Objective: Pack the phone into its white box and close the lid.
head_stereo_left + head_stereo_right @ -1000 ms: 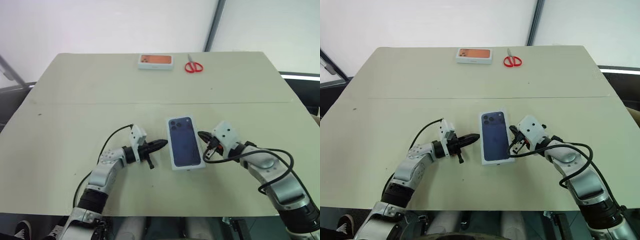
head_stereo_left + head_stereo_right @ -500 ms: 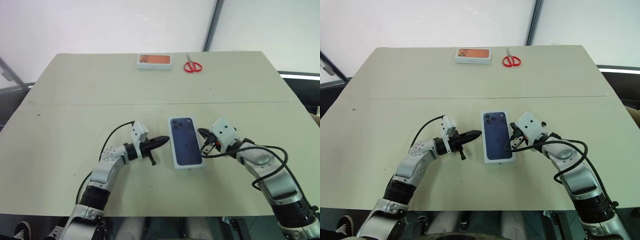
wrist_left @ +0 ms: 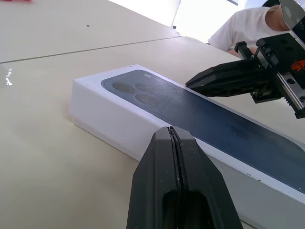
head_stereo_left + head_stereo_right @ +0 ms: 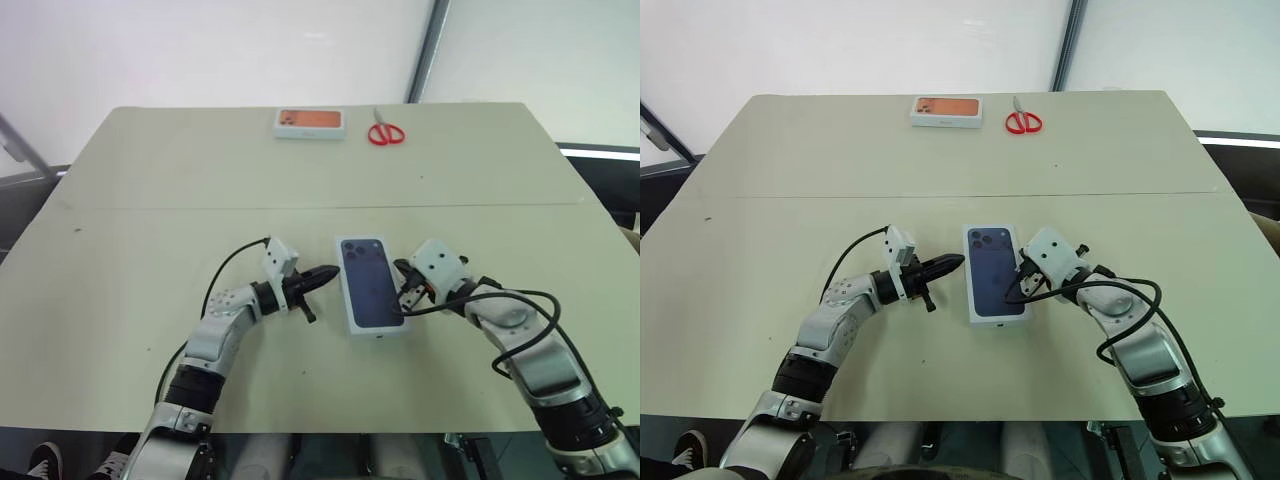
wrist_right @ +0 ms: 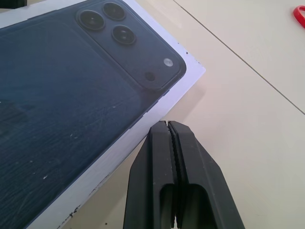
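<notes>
The lid (image 4: pixel 372 283), white with a dark blue phone printed on top, sits closed on the white box (image 3: pixel 109 126) in the near middle of the table. The phone itself is hidden. To the box's left, my left gripper (image 4: pixel 331 272) is shut and empty; it points at the box's left side, just short of it (image 3: pixel 170 130). On the other side, my right gripper (image 4: pixel 402 268) is also shut and empty. Its tip is at the lid's right edge near the printed camera corner (image 5: pixel 167 125), and it also reaches over the lid top in the left wrist view (image 3: pixel 190 83).
Against the table's far edge lie a white box with an orange phone picture (image 4: pixel 310 122) and red scissors (image 4: pixel 387 133). A person in a white shirt (image 3: pixel 238 28) is beyond the table on my right side. A seam (image 4: pixel 200 207) crosses the table's middle.
</notes>
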You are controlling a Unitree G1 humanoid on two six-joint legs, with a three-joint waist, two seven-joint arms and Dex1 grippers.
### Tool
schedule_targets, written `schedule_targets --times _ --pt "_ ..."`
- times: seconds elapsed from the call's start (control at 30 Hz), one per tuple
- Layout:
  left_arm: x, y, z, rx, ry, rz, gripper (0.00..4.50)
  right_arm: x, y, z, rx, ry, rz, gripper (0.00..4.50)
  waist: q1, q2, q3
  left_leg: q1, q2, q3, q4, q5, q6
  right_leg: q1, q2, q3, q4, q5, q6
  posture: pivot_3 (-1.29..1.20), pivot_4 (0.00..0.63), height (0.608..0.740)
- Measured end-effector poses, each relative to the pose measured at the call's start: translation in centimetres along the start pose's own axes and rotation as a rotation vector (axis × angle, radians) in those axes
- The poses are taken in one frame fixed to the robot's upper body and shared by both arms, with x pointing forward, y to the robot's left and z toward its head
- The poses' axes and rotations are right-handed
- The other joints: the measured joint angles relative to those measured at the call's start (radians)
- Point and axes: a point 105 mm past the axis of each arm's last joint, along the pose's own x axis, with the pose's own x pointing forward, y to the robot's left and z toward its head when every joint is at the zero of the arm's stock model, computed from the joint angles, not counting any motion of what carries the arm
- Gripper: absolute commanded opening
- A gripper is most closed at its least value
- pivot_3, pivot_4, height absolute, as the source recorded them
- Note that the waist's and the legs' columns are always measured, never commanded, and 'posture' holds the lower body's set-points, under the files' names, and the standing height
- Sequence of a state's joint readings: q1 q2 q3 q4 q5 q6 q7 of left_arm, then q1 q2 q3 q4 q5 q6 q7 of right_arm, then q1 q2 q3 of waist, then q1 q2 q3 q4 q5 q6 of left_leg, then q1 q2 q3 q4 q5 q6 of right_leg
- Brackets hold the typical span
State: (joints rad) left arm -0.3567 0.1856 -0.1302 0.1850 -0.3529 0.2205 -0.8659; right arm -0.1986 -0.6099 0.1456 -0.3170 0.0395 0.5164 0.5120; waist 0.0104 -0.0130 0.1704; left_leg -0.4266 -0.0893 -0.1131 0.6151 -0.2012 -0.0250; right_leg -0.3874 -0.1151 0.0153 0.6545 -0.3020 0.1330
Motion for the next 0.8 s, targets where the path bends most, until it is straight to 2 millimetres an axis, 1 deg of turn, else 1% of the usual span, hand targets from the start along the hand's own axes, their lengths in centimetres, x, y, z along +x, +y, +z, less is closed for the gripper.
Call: schedule_targets --times 0.13,0.2,0.27,0.33,0.4,0.5,0.57,0.6,0.67,0.73,0.77,0.8 --pt "-0.3 0.3 0.0 -0.001 0.007 0.010 0.00 0.0 0.3 -0.3 -0.025 0.017 0.017 0.06 -0.001 0.000 0.000 0.000 0.000 0.000 0.000 0.000 0.000 0.000 0.000 0.000 0.000 0.000 0.000 0.00 0.150 0.740" --pt "-0.5 0.5 0.1 -0.010 0.004 0.020 0.00 0.0 0.2 -0.1 0.008 0.003 0.018 0.06 -0.003 0.000 0.000 0.000 0.000 0.000 0.000 0.000 0.000 0.000 0.000 0.000 0.000 0.000 0.000 0.00 0.150 0.740" --pt "-1.1 1.0 0.5 -0.011 -0.003 0.039 0.00 -0.3 -0.4 0.4 0.057 -0.031 0.008 0.06 -0.005 0.000 0.000 0.000 0.000 0.000 0.000 0.000 0.000 -0.001 0.000 0.000 0.001 0.000 0.000 0.00 0.150 0.740" --pt "-1.3 1.5 1.1 -0.018 -0.022 0.057 0.00 -0.7 -1.3 1.3 0.080 -0.077 0.000 0.06 -0.004 0.000 0.000 0.000 0.000 0.000 0.000 0.000 0.000 0.000 0.000 0.000 0.001 0.000 0.000 0.00 0.150 0.740" --pt "-0.5 1.5 2.6 -0.049 -0.068 0.051 0.00 -1.0 -1.8 3.2 0.087 -0.147 0.008 0.06 -0.002 0.000 0.000 0.000 0.000 -0.001 0.000 0.000 0.000 0.000 0.000 0.000 0.001 0.000 0.000 0.00 0.150 0.740" --pt "1.0 0.7 5.1 -0.050 -0.127 0.000 0.00 -1.0 -1.3 5.4 0.102 -0.232 0.061 0.06 0.002 0.000 0.000 0.000 0.000 -0.001 0.001 0.000 0.000 0.001 0.000 0.000 0.001 0.000 0.000 0.00 0.150 0.740" --pt "1.7 0.2 5.8 -0.043 -0.143 -0.026 0.00 -1.1 -0.5 5.6 0.115 -0.239 0.115 0.06 0.000 -0.001 0.000 0.000 0.000 -0.001 0.000 0.000 0.000 0.000 0.000 0.000 0.001 0.000 0.000 0.00 0.150 0.740" --pt "1.9 0.0 5.5 -0.046 -0.136 -0.035 0.00 -1.1 -0.1 5.3 0.115 -0.225 0.140 0.06 -0.001 0.000 0.000 0.000 0.000 -0.001 0.000 0.000 0.000 0.000 0.000 0.000 0.001 0.000 0.000 0.00 0.150 0.740" --pt "2.3 -0.4 4.4 -0.058 -0.101 -0.046 0.00 -1.0 1.2 4.0 0.106 -0.171 0.191 0.06 -0.001 0.000 0.000 0.000 0.000 -0.001 0.000 0.000 0.000 0.000 0.001 0.000 0.001 0.000 0.000 0.00 0.150 0.740" --pt "2.4 -1.0 2.2 -0.042 -0.012 -0.070 0.00 -0.9 2.5 2.4 0.084 -0.101 0.233 0.06 -0.004 0.000 0.000 0.000 0.000 0.000 0.000 0.000 0.000 0.000 0.001 0.000 0.001 0.000 0.000 0.00 0.150 0.740" --pt "2.3 -1.2 0.8 -0.018 0.051 -0.076 0.00 -1.0 3.0 1.6 0.070 -0.065 0.249 0.06 -0.006 0.000 0.000 0.000 0.000 0.000 0.000 0.000 0.000 0.000 0.001 0.000 0.001 0.000 0.000 0.00 0.150 0.740" --pt "2.1 -1.2 0.0 -0.007 0.079 -0.073 0.00 -1.0 3.2 1.5 0.058 -0.063 0.254 0.06 -0.007 0.000 0.000 0.001 0.000 0.000 0.000 0.000 0.000 0.000 0.001 0.000 0.001 0.000 0.000 0.00 0.150 0.740"
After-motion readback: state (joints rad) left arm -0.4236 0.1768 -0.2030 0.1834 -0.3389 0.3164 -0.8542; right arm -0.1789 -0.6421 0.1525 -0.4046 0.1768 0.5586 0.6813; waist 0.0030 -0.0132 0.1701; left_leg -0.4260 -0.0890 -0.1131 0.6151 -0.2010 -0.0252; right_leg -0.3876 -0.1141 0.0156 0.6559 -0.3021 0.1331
